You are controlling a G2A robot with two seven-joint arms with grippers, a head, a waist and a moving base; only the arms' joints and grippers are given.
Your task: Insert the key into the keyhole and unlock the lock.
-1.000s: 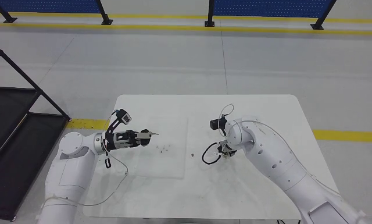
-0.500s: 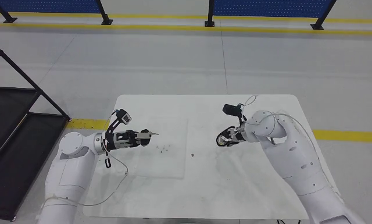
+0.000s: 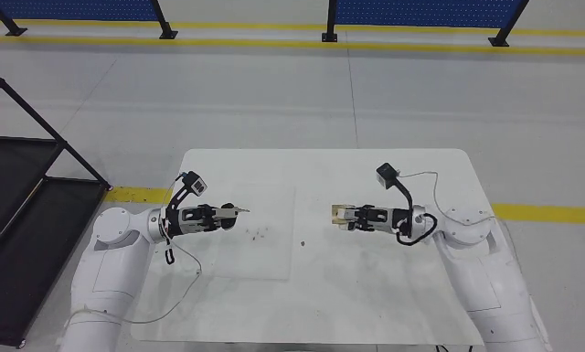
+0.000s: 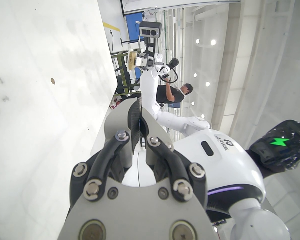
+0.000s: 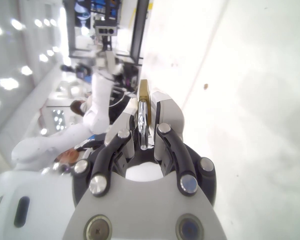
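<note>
Top view: padlock and key held facing each other above the counter

The brass padlock (image 3: 342,217) sits over the middle of the counter (image 3: 384,288), at the tip of the right gripper (image 3: 351,218). In the right wrist view its chrome shackle (image 5: 142,121) runs back between the fingers (image 5: 165,111), which are clamped on it from both sides, and the brass body (image 5: 143,88) sticks out beyond them. The left wrist view shows the padlock (image 4: 132,60) lifted off the surface. The right forearm lies level, reaching in from the counter's right edge with the wrist straight.

The key (image 3: 239,209) is a thin tip poking out of the left gripper (image 3: 227,214), whose fingers (image 4: 115,123) are pressed together on it. That arm is bent at the elbow, its forearm coming in from the counter's left edge. The two grippers point at one another along one line, well apart.
</note>
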